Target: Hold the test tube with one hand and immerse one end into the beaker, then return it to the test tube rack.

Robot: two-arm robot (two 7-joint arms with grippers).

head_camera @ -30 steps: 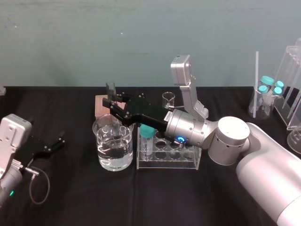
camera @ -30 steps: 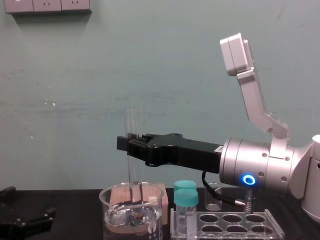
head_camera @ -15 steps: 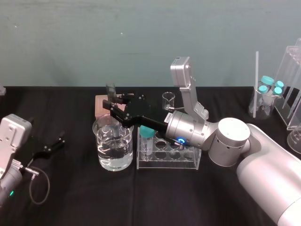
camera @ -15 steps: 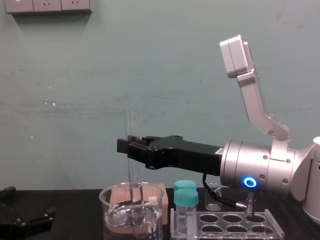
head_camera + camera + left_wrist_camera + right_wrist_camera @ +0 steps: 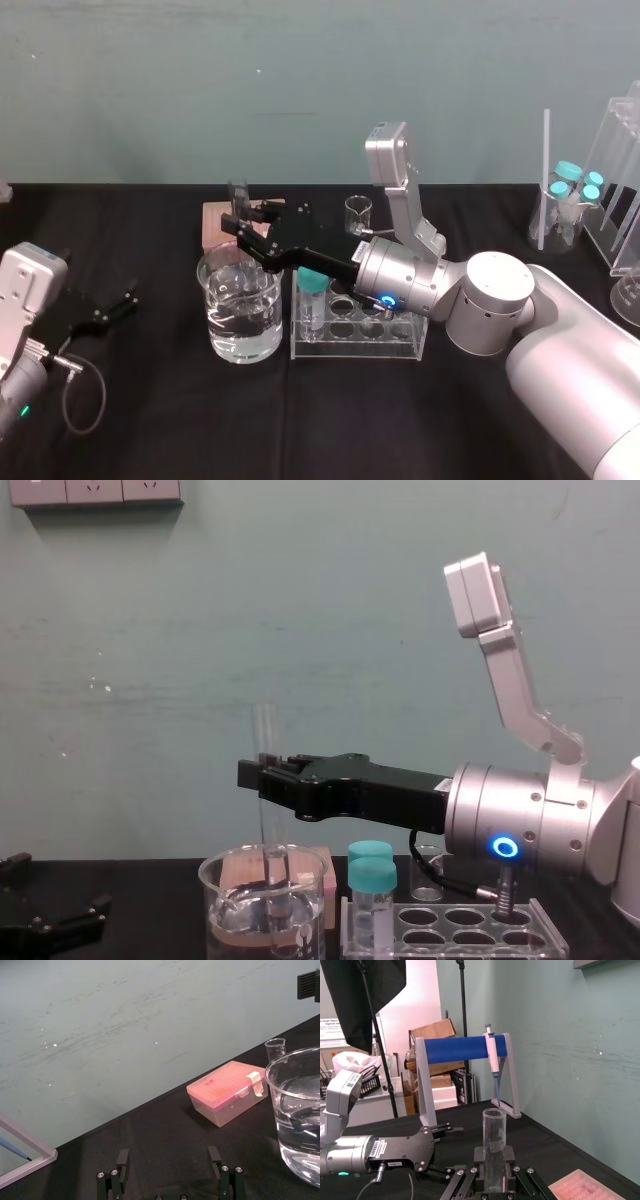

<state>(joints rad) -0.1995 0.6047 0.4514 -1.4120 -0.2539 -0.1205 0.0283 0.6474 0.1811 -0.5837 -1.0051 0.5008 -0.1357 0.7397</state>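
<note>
1. The right gripper [image 5: 262, 775] reaches in level from the robot's right, and its fingers are clamped on the test tube [image 5: 265, 730] in its upper third. The right wrist view confirms this: the clear tube sits pinched between the two pads.
2. The tube stands upright over the large beaker [image 5: 215, 880]. Its open top rises above the gripper, and its lower length drops past the rim into the glass.
3. From the chest view, the rounded bottom looks to be below the line of the water [image 5: 242, 325]. So I judge this to be the dip itself: one end in the liquid, with the return not yet begun.
4. The test tube rack [image 5: 400, 345] stands on the black table [image 5: 150, 420] just beside the beaker, on the robot's right. I cannot tell whether the two touch. Two teal-capped vials fill the holes nearest the beaker, and the other holes look free.
5. The left gripper [image 5: 168, 1157] rests low at the robot's left with its fingers spread and nothing in them. It is well apart from the beaker and out of the play.
6. The next move calls for a straight vertical lift until the round bottom clears the beaker's rim, or glass will knock glass.
7. Then comes a short carry to the robot's right, past the capped vials, to line the tube up over a free hole.
8. The tube has to stay plumb on the way down, because it is tall and thin and the holes are narrow. The grip should let go only once the tube is seated in the rack.
</note>
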